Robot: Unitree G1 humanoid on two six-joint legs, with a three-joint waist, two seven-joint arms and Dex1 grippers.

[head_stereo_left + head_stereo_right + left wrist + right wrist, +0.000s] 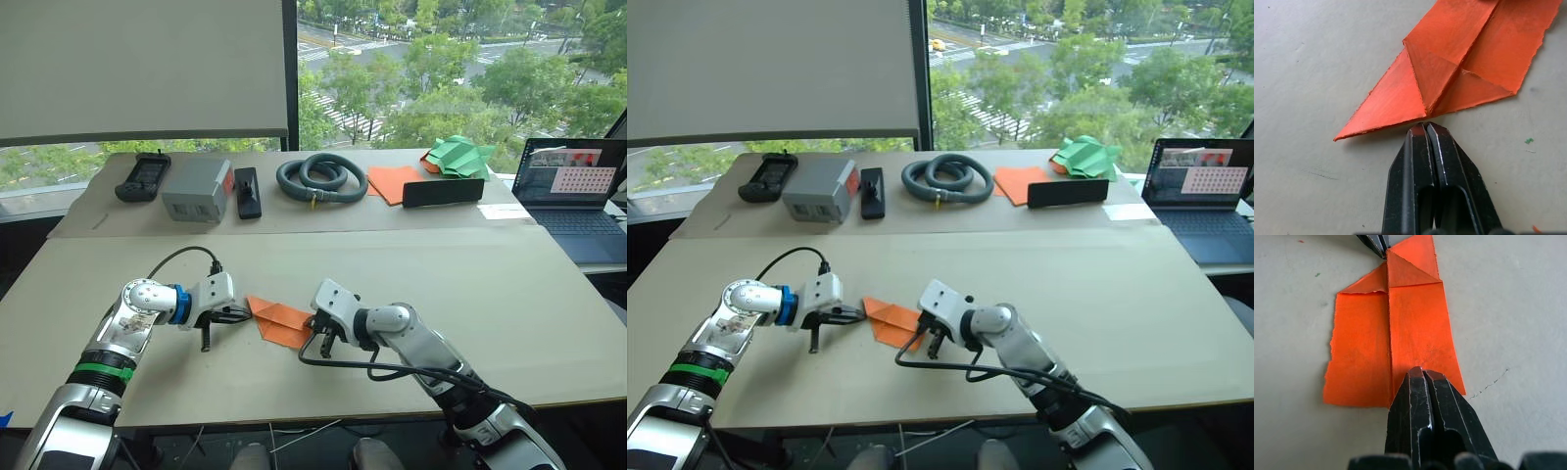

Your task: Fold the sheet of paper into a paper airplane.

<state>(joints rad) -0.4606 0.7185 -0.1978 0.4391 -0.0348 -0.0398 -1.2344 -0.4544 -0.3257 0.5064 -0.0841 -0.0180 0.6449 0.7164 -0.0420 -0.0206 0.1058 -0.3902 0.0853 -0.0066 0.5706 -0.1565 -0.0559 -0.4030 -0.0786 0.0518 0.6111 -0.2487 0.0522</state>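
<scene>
paper: the sheet of paper [281, 322] lies flat on the worktop [490, 294] near its front edge, between the two tools; partly folded, pointed nose toward the robot's left, square tail toward its right, centre crease running nose to tail.
left tool: left tool [1425, 128] has fingers pressed together, tips just off the paper's edge at the nose end, in line with the crease; not pinning the sheet.
right tool: right tool [1421, 373] also pressed together, tips on the panel beside the crease, a little in from the tail edge; likely holding down or flattening the fold, not pinching paper.
stage: judged mid-fold; only one nose corner is in, wings not yet made.
hard to tell: the tail edge under the right fingers is covered; one long side edge looks ragged.
background: green paper shape [458, 157], smooth orange sheets [394, 182], coiled hose [320, 177], laptop [578, 201] cut off at the frame edge.
</scene>
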